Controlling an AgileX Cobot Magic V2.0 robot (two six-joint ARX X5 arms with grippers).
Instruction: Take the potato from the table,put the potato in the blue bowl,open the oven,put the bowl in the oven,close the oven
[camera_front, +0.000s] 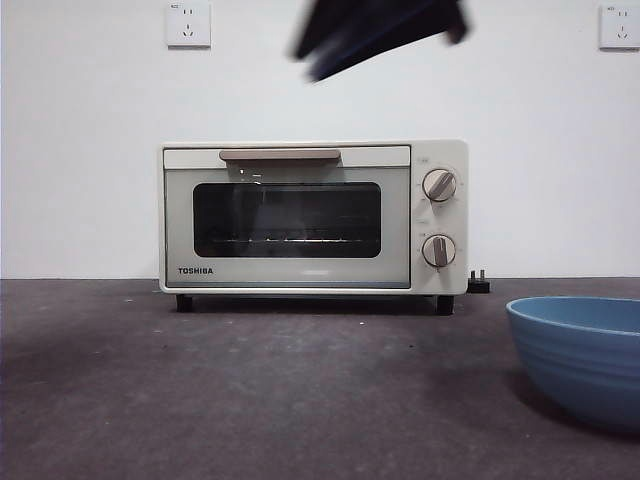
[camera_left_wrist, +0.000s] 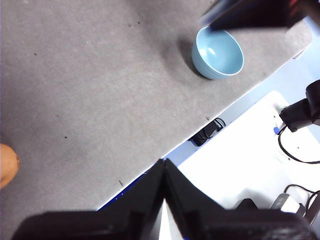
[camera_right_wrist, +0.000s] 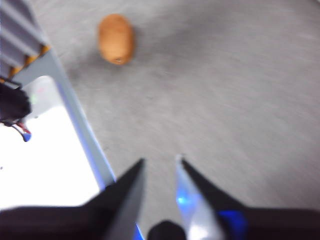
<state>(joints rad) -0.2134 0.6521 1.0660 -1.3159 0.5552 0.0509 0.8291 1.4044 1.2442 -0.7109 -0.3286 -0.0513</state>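
Brown potato (camera_right_wrist: 116, 38): matte, oval, lying free on the desk (camera_right_wrist: 225, 90), ahead of the right tool (camera_right_wrist: 159, 167) and off toward the desk edge; long axis roughly in line with the tool's reach.
Right tool: jaws slightly spread, empty, above the desk, blurred.
Left tool (camera_left_wrist: 164, 167): jaws pressed together, empty; potato only clips its view's border.
Nearer arm: right, by my reckoning.
Bowl (camera_front: 585, 355): blue, ridged wall, empty, well apart from potato.
Oven (camera_front: 314, 217): cream, door closed, dark glass.
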